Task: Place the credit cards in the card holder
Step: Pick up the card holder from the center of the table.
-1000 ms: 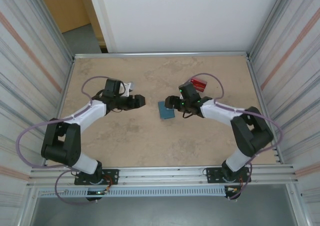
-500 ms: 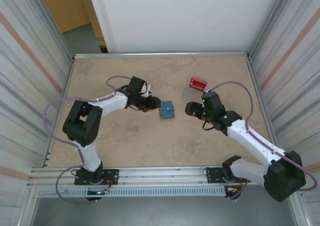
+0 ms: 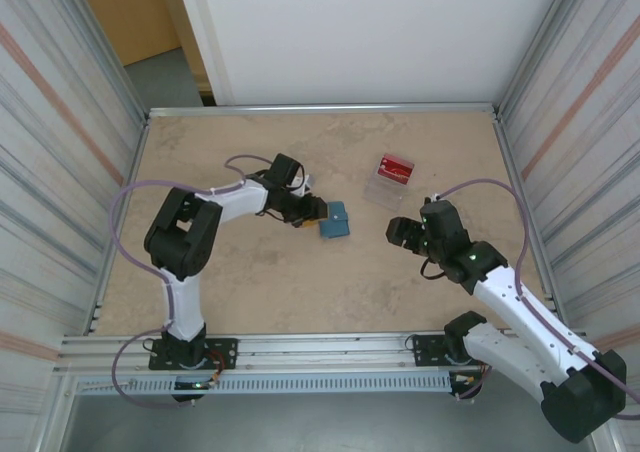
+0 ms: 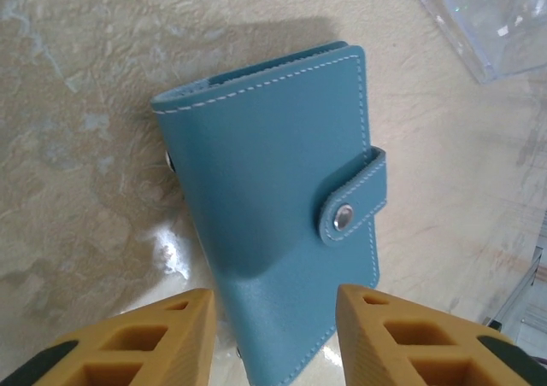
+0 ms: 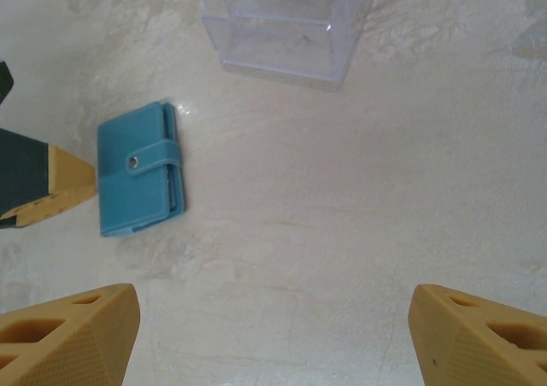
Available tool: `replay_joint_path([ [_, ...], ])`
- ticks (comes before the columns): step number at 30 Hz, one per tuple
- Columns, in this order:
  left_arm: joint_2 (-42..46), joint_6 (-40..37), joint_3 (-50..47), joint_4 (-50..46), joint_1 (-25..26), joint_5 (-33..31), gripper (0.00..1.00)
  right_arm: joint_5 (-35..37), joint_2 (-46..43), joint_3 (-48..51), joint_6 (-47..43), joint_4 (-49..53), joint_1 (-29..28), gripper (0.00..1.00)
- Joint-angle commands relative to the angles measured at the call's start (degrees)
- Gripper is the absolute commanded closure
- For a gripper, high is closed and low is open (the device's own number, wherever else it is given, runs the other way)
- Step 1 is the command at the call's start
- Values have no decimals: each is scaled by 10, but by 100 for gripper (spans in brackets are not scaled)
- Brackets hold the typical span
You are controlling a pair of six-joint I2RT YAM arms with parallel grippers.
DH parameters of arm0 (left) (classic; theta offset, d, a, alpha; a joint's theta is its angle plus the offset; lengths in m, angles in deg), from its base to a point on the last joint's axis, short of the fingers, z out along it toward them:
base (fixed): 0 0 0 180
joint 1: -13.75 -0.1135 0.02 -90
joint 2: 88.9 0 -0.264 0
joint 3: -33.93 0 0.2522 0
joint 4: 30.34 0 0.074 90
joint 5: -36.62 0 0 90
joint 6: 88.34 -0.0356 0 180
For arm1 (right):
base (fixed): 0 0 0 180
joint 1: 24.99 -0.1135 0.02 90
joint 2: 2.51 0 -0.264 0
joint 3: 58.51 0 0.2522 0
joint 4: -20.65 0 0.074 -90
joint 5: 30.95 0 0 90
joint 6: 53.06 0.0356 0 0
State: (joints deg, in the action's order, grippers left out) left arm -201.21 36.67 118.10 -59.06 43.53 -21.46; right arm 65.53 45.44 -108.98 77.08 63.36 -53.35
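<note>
Straddling the snapped-shut teal-blue folding card holder (image 4: 273,164) at its 9 o'clock side, our left gripper (image 4: 272,296) stood half-open and empty, and we feared a squeeze would skid it away instead of lifting it.

smooth matt leather on the card holder (image 4: 273,181), shiny metal snap; the pads (image 4: 137,339) of my left gripper (image 4: 275,296) look matt plastic; the counter (image 4: 77,104) gleams like stone.
</note>
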Motion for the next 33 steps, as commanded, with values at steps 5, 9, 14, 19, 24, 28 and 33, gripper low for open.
replay_joint_path([
  [5, -32, 10, 20, -14, 1, 1, 60, 17, -18, 14, 18, 14, 5, 19],
  [9, -40, 13, 20, -11, 1, 6, 63, 14, -23, 18, 20, 13, 4, 19],
  [14, -49, 16, 15, -4, -1, 8, 67, 19, -28, 19, 23, 20, 5, 19],
  [19, -65, 24, 24, 2, -7, 30, 77, 20, -33, 22, 20, 19, 6, 19],
  [24, -45, 22, 21, -2, -9, 31, 91, 13, -34, 22, 23, 18, 2, 20],
  [28, -18, 5, 37, -17, -9, 26, 99, 25, -14, 2, 19, 24, -15, 22],
  [33, 54, -40, 43, -46, -9, 1, 99, 59, 50, -63, 9, 30, -77, 24],
])
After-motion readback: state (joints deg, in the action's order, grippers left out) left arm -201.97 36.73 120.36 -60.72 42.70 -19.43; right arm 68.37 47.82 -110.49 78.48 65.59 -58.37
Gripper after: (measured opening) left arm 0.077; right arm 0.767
